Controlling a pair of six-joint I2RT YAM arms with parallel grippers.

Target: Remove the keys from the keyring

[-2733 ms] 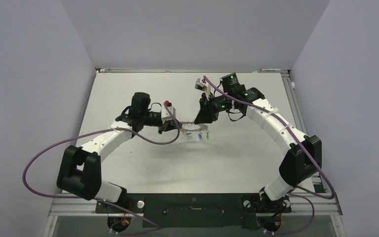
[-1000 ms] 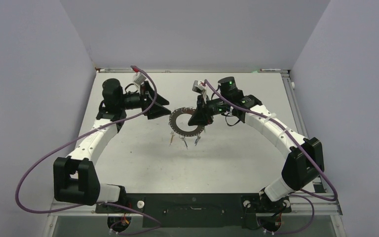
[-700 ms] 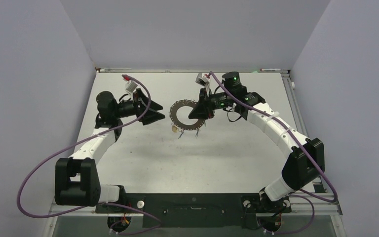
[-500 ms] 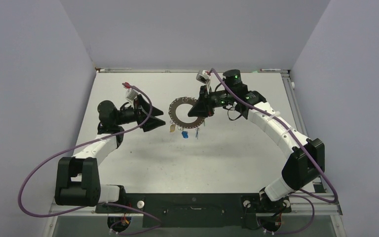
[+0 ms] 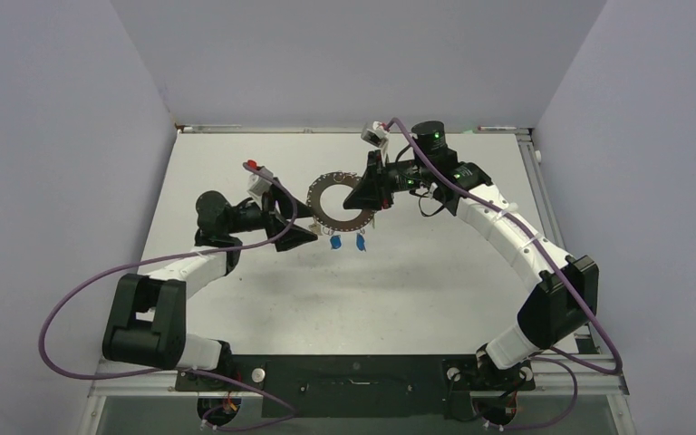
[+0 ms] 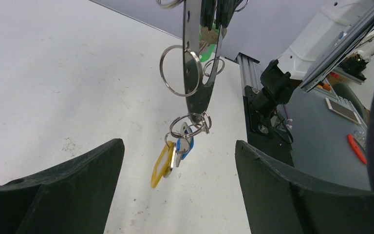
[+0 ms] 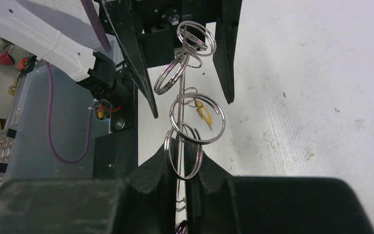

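Note:
The keyring (image 5: 315, 203), a flat grey disc with wire loops on its rim, hangs upright above the table. My right gripper (image 5: 369, 190) is shut on its right rim. In the right wrist view the keyring (image 7: 182, 122) is edge-on between that gripper's (image 7: 181, 151) closed fingers. Keys (image 5: 335, 243) with blue heads dangle from the lower rim. My left gripper (image 5: 301, 225) is open just left of and below the disc. In the left wrist view a yellow and a blue key (image 6: 175, 153) hang between its (image 6: 179, 144) spread fingers, touching neither, and the keyring (image 6: 192, 73) rises above them.
The white table (image 5: 417, 272) has a metal rail (image 5: 535, 172) along its right and far edges, with purple walls behind. Purple cables (image 5: 82, 290) loop off both arms. The left gripper's fingers (image 7: 141, 63) face the right wrist camera.
My left arm has risen a little, its jaws spreading a little wider. The right gripper has lifted the ring slightly toward the back, and the keys have swung.

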